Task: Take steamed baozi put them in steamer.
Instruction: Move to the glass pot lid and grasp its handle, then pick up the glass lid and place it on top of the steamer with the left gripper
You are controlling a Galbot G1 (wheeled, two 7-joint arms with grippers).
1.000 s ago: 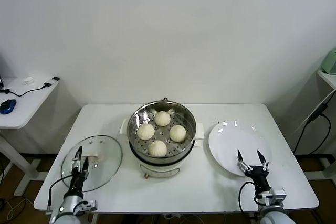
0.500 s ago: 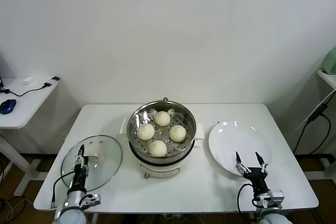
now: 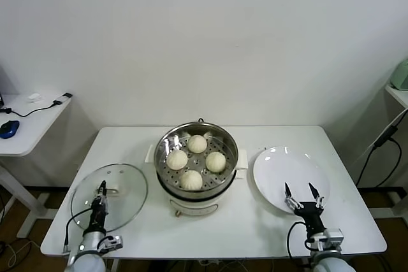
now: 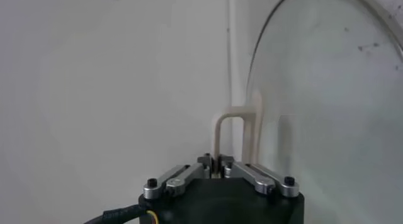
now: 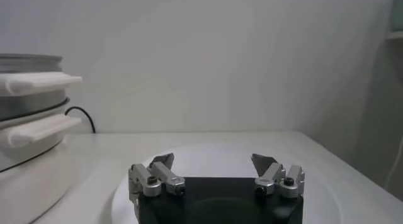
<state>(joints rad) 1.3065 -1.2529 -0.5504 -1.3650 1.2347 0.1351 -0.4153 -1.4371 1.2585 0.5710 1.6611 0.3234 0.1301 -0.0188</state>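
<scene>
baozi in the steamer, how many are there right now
4, all on the perforated tray inside the steamer: one at the back, one on the robot's left, one on its right, one at the front. None on the white plate.

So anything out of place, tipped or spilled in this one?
Nothing stands out. All four baozi sit upright on the perforated tray inside the steamer. The glass lid lies flat on the table, and the white plate is bare. No spills.

wall: plain white | white table | side desk (blue mouse on it)
</scene>
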